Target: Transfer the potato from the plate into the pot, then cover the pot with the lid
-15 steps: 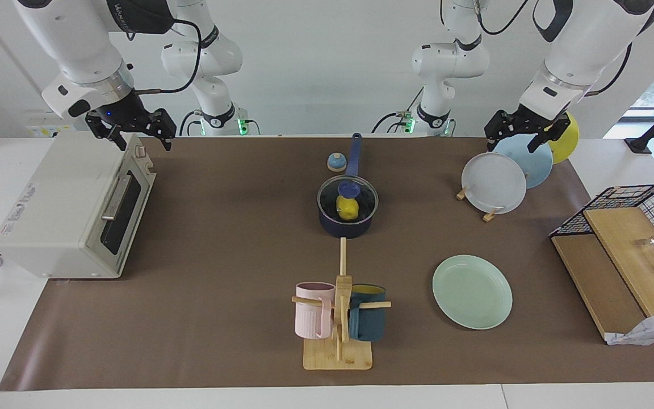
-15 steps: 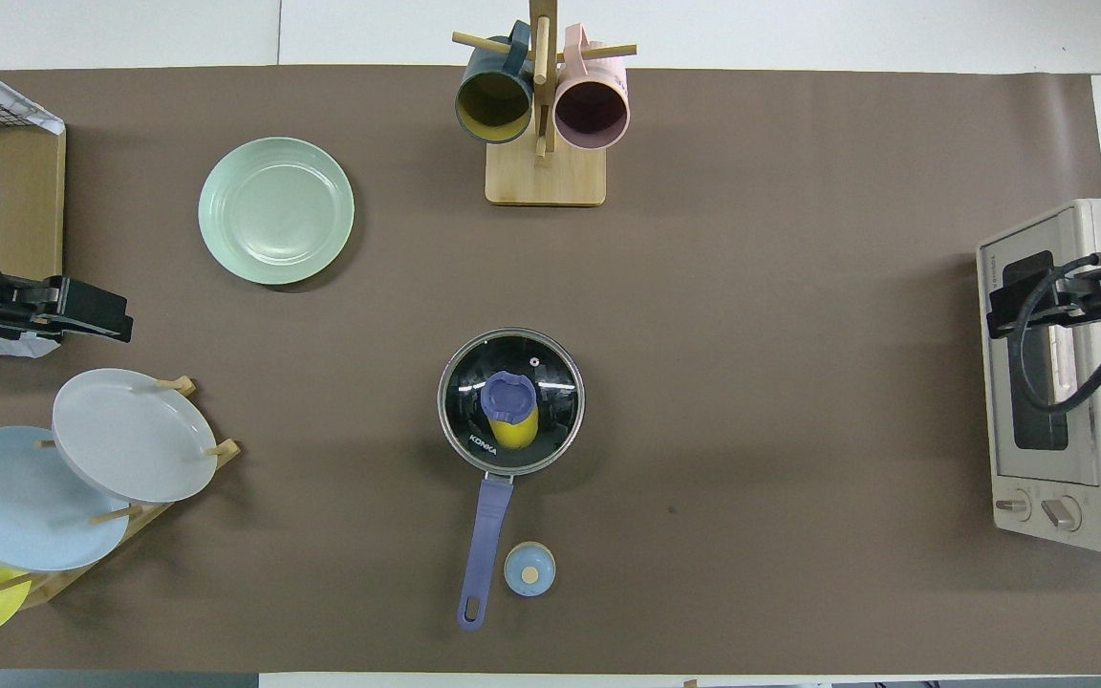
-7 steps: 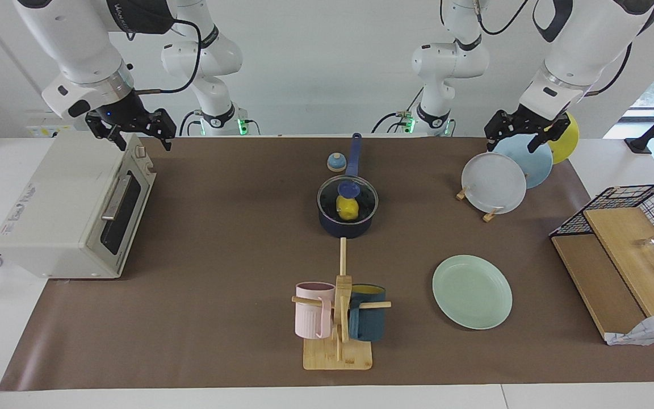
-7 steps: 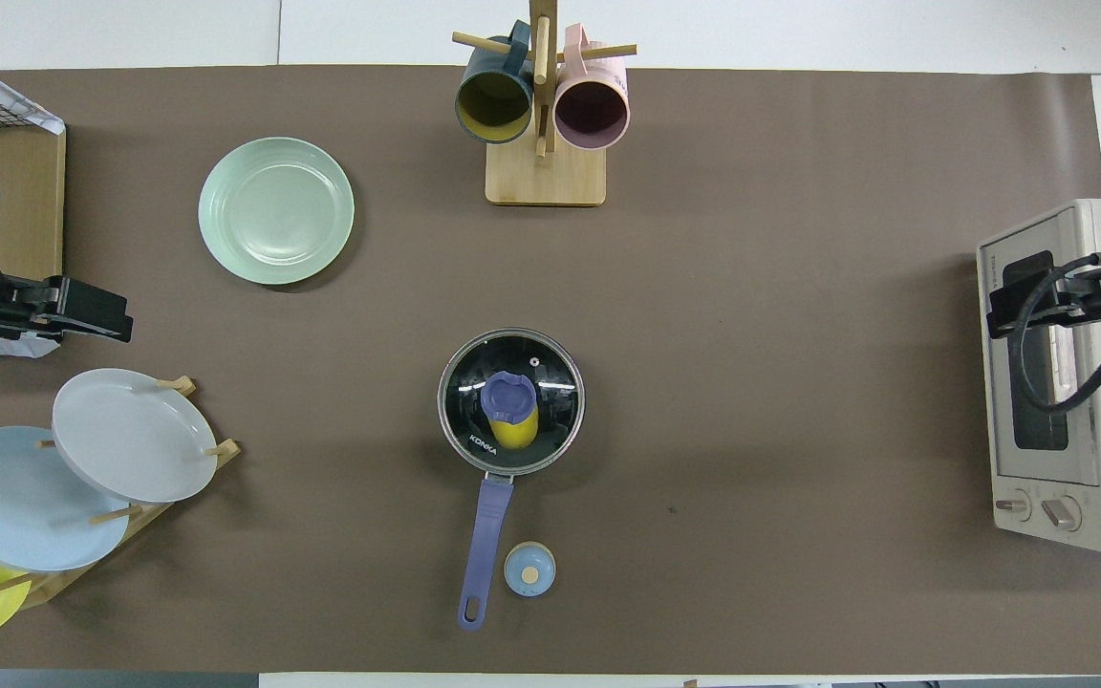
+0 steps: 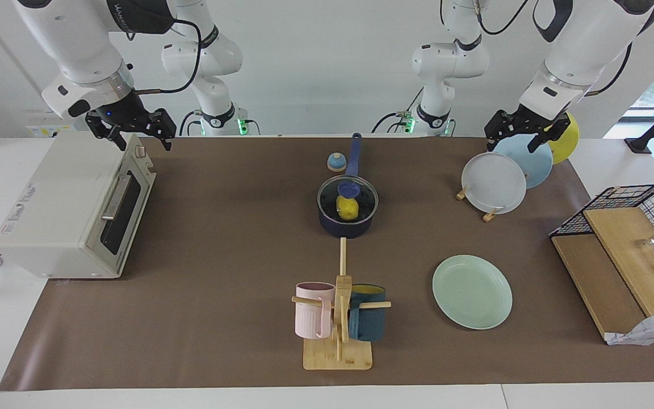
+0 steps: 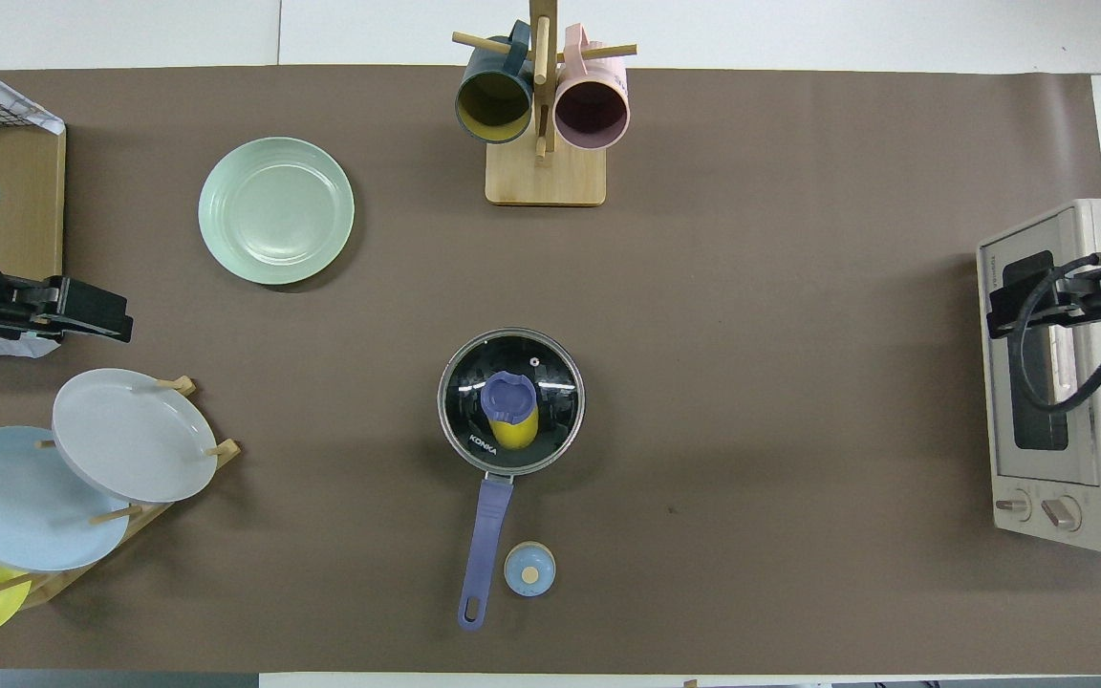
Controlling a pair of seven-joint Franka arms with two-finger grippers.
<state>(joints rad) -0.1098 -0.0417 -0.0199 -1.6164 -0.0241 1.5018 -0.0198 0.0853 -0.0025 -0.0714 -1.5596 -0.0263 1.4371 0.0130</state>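
Overhead view: lid (image 6: 510, 416) reads KONKA, covers pot (image 6: 485, 535); both grippers wide, empty.

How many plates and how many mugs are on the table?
Plates: 4: pale mint-green plate flat on the mat; grey-white plate, light blue plate and yellow plate standing in the wooden rack.
Mugs: 2: pink ribbed mug, dark teal mug on the wooden stand.
Total: 6

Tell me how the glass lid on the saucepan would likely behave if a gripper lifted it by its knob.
The glass lid looks rigid and probably breakable. Its blue knob sits at the centre, so it should hang fairly level. The knob looks smooth and rounded, so it may slip. The lid seems to rest loose on the saucepan, so it should lift free.
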